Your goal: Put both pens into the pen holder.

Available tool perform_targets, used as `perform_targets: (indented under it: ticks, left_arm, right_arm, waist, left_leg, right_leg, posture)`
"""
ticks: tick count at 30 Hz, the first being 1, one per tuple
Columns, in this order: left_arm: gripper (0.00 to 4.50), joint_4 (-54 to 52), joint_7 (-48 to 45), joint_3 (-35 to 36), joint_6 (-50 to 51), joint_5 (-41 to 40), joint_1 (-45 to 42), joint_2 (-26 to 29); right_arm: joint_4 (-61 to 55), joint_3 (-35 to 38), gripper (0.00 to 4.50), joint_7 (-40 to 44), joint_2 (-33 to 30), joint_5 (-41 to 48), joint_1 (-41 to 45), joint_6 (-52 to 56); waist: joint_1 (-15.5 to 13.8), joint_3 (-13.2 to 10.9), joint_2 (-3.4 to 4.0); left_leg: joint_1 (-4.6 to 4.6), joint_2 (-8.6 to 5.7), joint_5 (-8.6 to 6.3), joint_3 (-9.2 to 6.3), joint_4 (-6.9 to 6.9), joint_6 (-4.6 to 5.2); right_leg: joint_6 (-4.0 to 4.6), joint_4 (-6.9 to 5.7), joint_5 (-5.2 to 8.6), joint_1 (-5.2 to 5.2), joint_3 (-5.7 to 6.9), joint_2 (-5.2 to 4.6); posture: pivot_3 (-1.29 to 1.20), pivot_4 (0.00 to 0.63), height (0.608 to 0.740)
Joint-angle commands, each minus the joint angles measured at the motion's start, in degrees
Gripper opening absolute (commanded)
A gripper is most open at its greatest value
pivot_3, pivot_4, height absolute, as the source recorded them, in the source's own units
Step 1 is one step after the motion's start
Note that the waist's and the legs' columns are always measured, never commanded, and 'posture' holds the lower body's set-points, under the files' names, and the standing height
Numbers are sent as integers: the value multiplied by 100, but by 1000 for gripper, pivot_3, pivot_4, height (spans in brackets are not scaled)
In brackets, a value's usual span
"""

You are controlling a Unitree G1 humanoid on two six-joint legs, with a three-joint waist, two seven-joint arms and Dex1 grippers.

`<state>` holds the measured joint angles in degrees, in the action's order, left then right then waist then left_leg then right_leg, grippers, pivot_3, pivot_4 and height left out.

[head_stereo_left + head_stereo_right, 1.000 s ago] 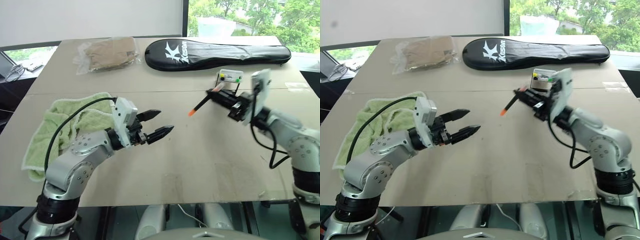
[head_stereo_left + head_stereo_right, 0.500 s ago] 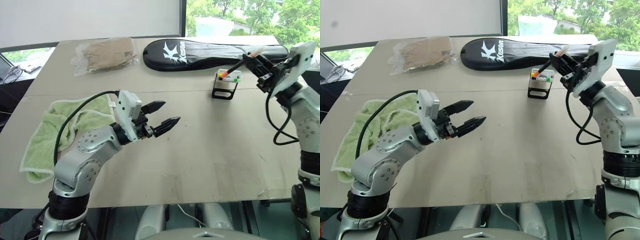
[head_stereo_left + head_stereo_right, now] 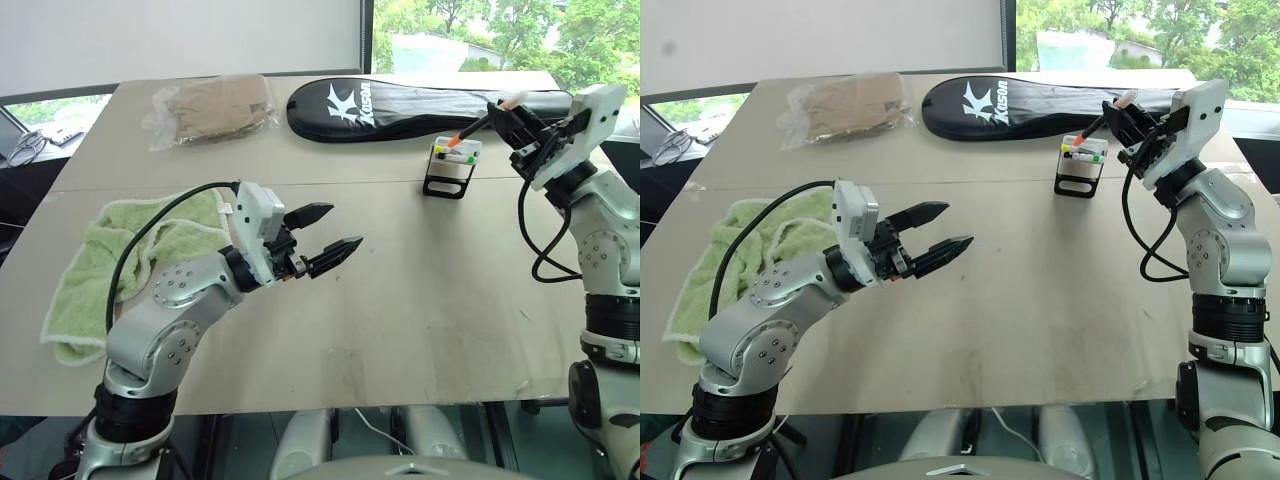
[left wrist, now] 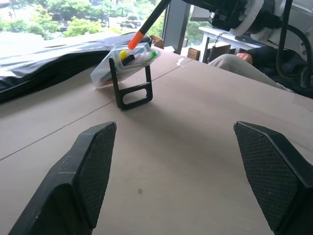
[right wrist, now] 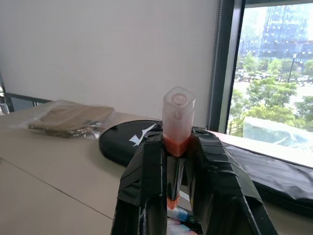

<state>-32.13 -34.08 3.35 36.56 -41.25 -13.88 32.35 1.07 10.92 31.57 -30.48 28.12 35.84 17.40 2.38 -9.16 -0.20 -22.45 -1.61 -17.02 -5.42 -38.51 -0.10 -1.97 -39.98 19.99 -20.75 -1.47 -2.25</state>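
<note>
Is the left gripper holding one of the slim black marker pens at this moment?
No, the left gripper hovers open and empty over the table, while the orange-tipped black marker pen is clamped in the right gripper.

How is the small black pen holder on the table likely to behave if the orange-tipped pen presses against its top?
The pen holder stands on a thin open frame with its white top leaning, so it may well tip or slide. It looks light. The orange pen, gripped in the right pincer, looks stiff and would pass pressure on.
</note>
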Motion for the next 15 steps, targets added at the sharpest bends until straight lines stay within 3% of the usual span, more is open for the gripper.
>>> perform_targets:
  ticks: [1, 7, 10, 15]
  left_arm:
    - [3981, -189, -23, 44, -183, 100, -14, 9]
    - [3981, -39, -96, 24, -325, 284, -55, 7]
    - [3981, 30, -119, 8, -396, 389, -54, -6]
    - [3981, 176, 311, 151, -401, 660, -86, -150]
  right_arm:
    - [89, -209, 128, 100, -3, -522, -76, -513]
    - [1280, -567, 127, -100, 347, -1479, 65, -1774]
    - [1775, -680, 1465, -74, 415, -1763, 141, -2294]
    - [1486, -529, 3739, 29, 351, -1624, 62, -2227]
  waist:
    - [8, 0, 0]
    - [14, 2, -4]
    - [0, 2, -3]
    - [6, 2, -3]
  left_leg:
    - [0, 0, 0, 1, 0, 0]
    - [8, 2, 0, 11, 0, 0]
    - [11, 2, 0, 17, 0, 0]
    - [9, 2, 0, 16, 0, 0]
  right_leg:
    - [0, 0, 0, 0, -1, 0]
    - [0, -4, 0, 1, -3, 2]
    - [0, -5, 0, 1, -1, 2]
    - [0, -5, 0, 0, 1, 1]
  posture:
    - [0, 150, 740]
    - [0, 150, 740]
    - [0, 150, 740]
    - [0, 150, 740]
